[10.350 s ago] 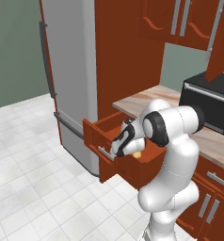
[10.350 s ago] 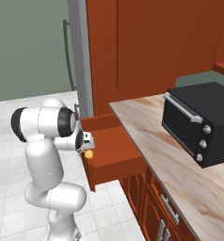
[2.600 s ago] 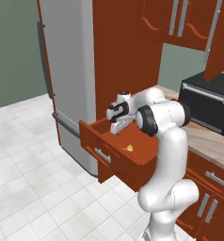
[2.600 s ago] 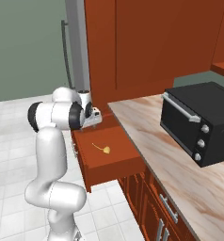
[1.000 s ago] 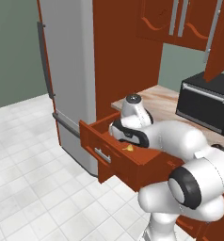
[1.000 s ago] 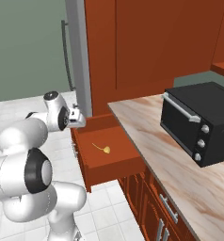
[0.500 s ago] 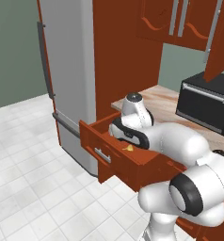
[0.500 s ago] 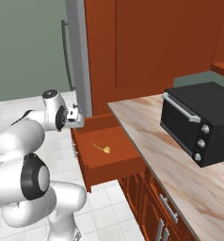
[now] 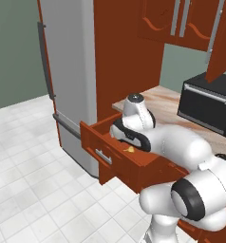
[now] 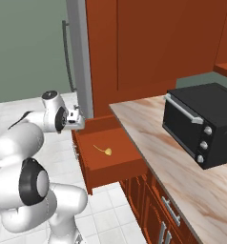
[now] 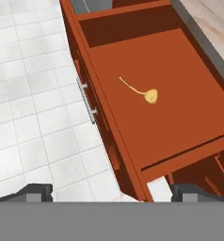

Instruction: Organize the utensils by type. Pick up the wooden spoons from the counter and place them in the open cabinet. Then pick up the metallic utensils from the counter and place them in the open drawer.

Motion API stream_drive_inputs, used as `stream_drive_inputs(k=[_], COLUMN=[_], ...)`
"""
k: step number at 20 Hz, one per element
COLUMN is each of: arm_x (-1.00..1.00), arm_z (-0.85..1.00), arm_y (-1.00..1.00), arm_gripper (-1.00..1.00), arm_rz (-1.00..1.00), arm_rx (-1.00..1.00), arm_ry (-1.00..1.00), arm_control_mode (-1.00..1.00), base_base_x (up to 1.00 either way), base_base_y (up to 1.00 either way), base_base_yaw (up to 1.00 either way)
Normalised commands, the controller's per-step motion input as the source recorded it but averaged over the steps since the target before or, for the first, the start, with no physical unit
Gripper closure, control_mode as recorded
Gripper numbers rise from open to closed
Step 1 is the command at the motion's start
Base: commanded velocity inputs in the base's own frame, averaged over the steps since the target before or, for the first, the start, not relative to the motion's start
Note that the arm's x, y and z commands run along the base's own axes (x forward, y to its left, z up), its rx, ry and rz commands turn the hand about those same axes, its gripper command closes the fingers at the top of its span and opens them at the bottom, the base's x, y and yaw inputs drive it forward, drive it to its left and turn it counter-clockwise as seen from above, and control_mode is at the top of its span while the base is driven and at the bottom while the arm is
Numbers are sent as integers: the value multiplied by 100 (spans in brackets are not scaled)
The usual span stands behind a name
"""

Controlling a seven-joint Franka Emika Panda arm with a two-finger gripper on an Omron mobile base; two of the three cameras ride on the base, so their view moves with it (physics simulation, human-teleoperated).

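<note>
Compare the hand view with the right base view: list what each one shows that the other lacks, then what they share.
Hand view alone: the robot's two dark fingertips, set wide apart. Right base view alone: the black toaster oven, the grey refrigerator and the white arm. Both: the pinkish marble counter and the open reddish-brown drawer with its silver bar handle and a small yellow spoon lying inside, above white floor tiles.

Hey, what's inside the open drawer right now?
One small yellow spoon lies alone on the drawer floor, thin handle pointing toward the drawer's front. In the left base view the arm covers part of the inside; the hand view shows the whole floor, holding nothing else.
</note>
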Motion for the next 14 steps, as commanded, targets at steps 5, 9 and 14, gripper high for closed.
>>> stream_drive_inputs(k=[5,9,14], arm_x=[0,0,0], arm_z=[0,0,0], arm_y=[0,0,0], arm_gripper=[-100,-100,-100], arm_rz=[0,0,0], arm_rx=[0,0,0], arm_ry=[0,0,0], arm_control_mode=[100,100,100], base_base_x=[-70,-22,4], base_base_y=[29,57,48], base_base_yaw=[33,67,79])
